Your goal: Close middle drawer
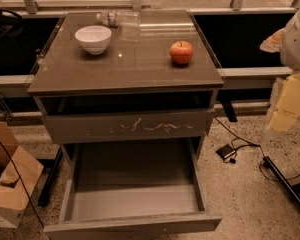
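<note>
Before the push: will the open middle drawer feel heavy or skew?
Middle drawer looks empty, so probably light. It is wide and handle-less; an off-centre push might skew it. Gripper hangs at far right, apart from it.
</note>
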You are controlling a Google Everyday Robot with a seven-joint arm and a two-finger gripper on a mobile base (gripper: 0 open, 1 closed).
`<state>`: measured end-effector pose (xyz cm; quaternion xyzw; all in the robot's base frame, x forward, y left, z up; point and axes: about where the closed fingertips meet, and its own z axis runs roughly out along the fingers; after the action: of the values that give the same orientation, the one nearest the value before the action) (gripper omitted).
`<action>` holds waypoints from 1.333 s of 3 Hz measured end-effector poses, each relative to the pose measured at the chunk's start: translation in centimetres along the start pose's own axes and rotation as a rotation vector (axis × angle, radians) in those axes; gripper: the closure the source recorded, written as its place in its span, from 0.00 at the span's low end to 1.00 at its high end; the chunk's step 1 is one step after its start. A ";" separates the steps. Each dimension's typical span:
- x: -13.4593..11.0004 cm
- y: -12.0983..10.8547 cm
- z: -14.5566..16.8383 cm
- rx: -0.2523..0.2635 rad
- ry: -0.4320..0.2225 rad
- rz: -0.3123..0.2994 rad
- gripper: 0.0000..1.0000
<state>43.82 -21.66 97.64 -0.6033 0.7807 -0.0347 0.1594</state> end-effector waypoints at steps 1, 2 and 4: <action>0.0 0.0 0.0 0.000 0.000 0.000 0.00; 0.0 0.0 0.0 0.000 0.000 0.000 0.08; -0.2 0.3 6.9 -0.150 -0.158 -0.123 0.54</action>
<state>45.56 -20.43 91.03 -0.6612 0.7276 0.0616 0.1723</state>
